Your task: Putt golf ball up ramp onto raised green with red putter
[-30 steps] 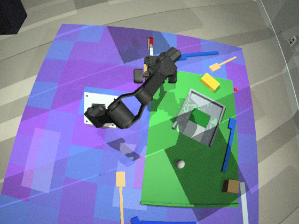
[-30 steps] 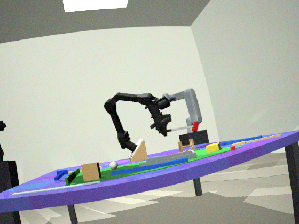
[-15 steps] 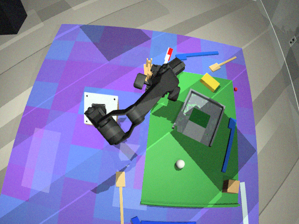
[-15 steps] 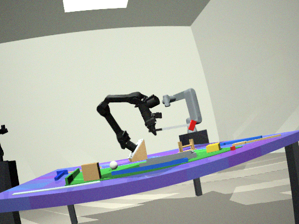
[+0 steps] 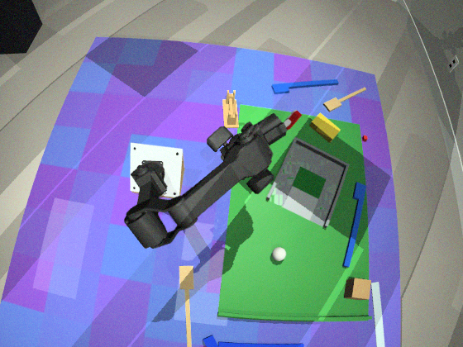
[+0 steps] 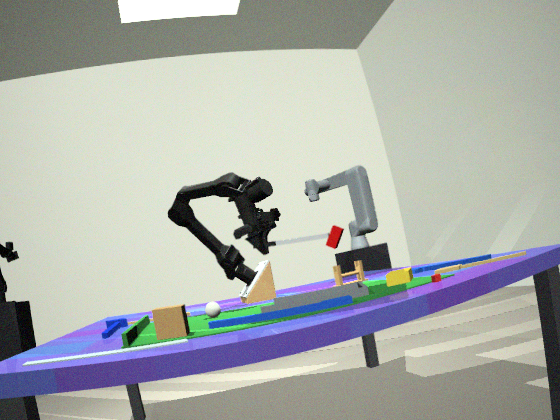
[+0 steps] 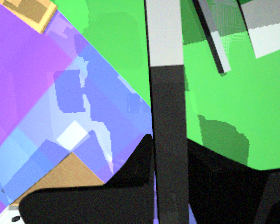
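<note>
My gripper is shut on the dark grip of the red putter and holds it high over the back left corner of the green mat. The putter's grey shaft points away from the arm and ends in the red head. The white golf ball rests on the mat near the front, far from the putter head. The raised green sits inside a grey platform, with its pale ramp facing the ball.
A blue bar lies along the mat's right side. A yellow block, a tan block and a wooden stand are nearby. Spare blue and tan putters lie around.
</note>
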### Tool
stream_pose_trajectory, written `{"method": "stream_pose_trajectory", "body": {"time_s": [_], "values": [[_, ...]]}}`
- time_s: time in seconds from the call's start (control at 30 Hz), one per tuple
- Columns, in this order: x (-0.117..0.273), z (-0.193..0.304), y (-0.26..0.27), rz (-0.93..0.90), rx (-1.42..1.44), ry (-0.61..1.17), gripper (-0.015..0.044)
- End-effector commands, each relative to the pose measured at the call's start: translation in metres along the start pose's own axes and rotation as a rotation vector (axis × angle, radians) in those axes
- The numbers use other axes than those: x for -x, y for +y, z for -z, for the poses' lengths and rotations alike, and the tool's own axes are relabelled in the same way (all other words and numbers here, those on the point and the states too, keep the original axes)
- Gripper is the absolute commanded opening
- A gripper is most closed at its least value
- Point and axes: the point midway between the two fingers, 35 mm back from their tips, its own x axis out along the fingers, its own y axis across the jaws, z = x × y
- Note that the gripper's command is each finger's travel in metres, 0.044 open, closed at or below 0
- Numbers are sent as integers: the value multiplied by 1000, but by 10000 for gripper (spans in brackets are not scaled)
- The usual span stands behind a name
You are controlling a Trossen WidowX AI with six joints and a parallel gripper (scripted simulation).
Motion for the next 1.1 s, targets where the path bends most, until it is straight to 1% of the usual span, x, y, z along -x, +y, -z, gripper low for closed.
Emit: {"method": "stream_pose_trajectory", "body": {"time_s": [0.0,0.53,1.07], "values": [[8,19,-12,21,-143,-9,0],[25,94,-42,89,-651,-23,0],[33,173,-52,164,-1160,-56,0]]}}
